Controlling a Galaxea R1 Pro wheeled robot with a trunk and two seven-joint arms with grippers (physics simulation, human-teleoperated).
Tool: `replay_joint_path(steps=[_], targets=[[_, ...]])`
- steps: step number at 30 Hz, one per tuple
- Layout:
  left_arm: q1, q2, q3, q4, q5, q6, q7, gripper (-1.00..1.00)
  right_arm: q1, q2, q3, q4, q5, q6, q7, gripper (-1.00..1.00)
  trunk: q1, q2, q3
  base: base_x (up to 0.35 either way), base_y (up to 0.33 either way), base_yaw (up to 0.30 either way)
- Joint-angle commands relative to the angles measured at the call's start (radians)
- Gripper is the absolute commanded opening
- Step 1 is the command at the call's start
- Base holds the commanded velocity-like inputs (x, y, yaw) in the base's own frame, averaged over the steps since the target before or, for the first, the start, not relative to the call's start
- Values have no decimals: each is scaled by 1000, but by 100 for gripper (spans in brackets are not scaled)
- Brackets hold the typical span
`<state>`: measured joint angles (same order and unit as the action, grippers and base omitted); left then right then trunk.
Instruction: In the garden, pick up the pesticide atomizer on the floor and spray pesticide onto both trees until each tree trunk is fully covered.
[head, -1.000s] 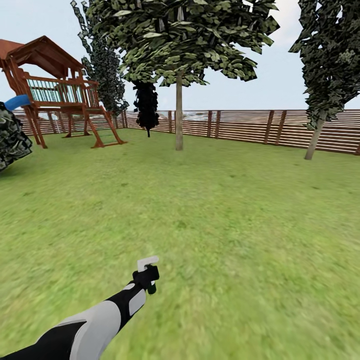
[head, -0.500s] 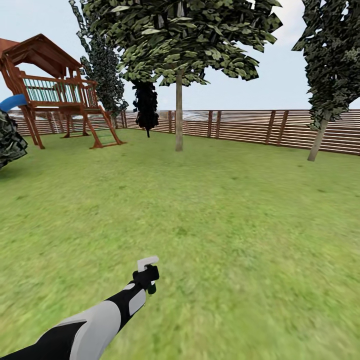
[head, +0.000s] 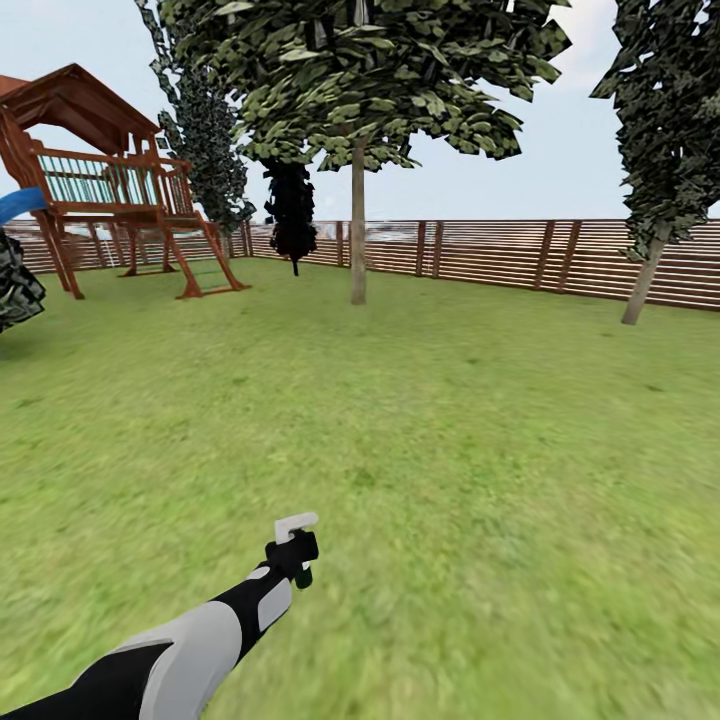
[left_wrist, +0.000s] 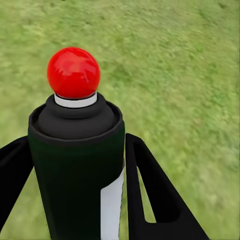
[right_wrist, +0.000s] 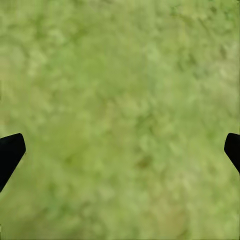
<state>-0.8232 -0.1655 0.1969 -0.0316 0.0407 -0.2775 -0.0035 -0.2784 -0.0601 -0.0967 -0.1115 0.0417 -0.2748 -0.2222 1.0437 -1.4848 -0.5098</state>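
Left gripper (left_wrist: 75, 200) fingers (left_wrist: 150, 195) clamp atomizer (left_wrist: 77, 165) over lawn (head: 450, 450). Right gripper (right_wrist: 120, 150) fingers spread wide, empty. Trunk (head: 357, 225) ahead.

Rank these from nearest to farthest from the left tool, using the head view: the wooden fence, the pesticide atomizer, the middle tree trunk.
1. The pesticide atomizer, held in the left tool low in the view.
2. The middle tree trunk, straight ahead across the lawn.
3. The wooden fence, behind that trunk along the garden's far edge.
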Motion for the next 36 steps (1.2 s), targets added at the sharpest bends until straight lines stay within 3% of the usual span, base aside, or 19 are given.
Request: replay_joint_path(steps=[1, 36], targets=[[-1, 0, 1, 1, 4, -3, 0, -100, -1, 0, -8, 1, 4, -4, 0, 100, 1, 0, -1, 350, 0, 0], [-1, 0, 2, 1, 4, -3, 0, -100, -1, 0, -8, 1, 4, -4, 1, 100, 1, 0, -1, 350, 0, 0]])
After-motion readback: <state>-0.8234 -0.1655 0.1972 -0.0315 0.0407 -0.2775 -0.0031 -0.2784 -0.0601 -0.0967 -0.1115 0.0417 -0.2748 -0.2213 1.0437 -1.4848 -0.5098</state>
